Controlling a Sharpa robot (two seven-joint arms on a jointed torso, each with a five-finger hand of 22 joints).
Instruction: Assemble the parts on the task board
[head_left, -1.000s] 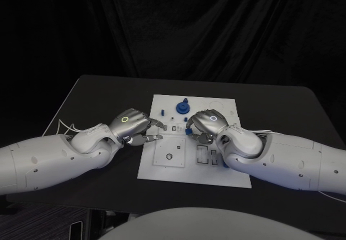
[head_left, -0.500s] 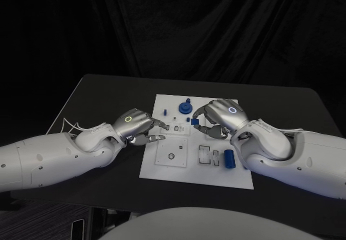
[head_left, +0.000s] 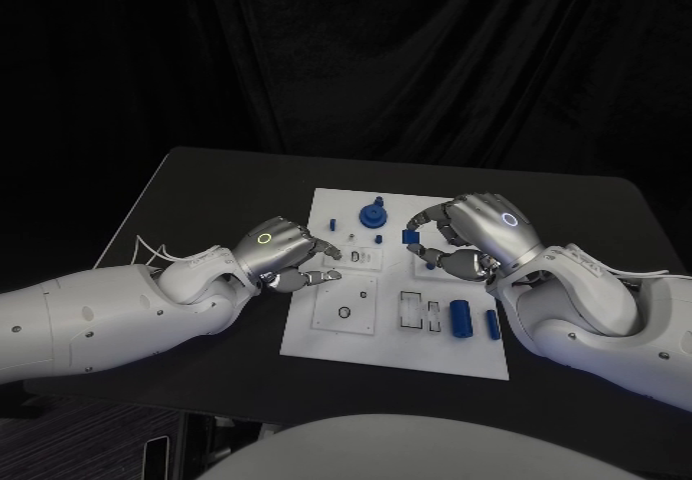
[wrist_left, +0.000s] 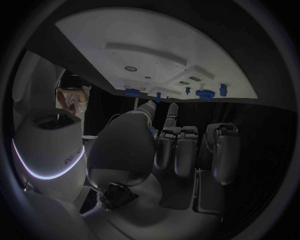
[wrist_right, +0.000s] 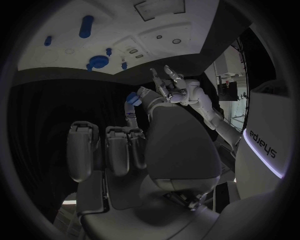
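Task board (head_left: 329, 336), a white plate, lies at the middle of the black table (head_left: 188, 190). Left hand (head_left: 283, 255) rests over the board's 9 o'clock edge with its fingers curled in toward small slots there; whether anything sits between its fingertips I cannot tell. Right hand (head_left: 469, 236) hovers over the board's 2 o'clock area and pinches a small blue part (head_left: 411, 238) between thumb and a finger, the other fingers bent; the right wrist view shows the same blue piece at the fingertips.

On the board, a low, wide blue disc-shaped part (head_left: 372, 215) lies near 12 o'clock, with a little blue peg (head_left: 329, 223) just beside it toward 10 o'clock. Two blue cylinders lie toward 4 o'clock: the larger cylinder (head_left: 462, 317) just beside a pair of rectangular slots (head_left: 418, 310), the thinner cylinder (head_left: 492, 323) near the board's edge. A round hole (head_left: 343, 313) sits near 7 o'clock
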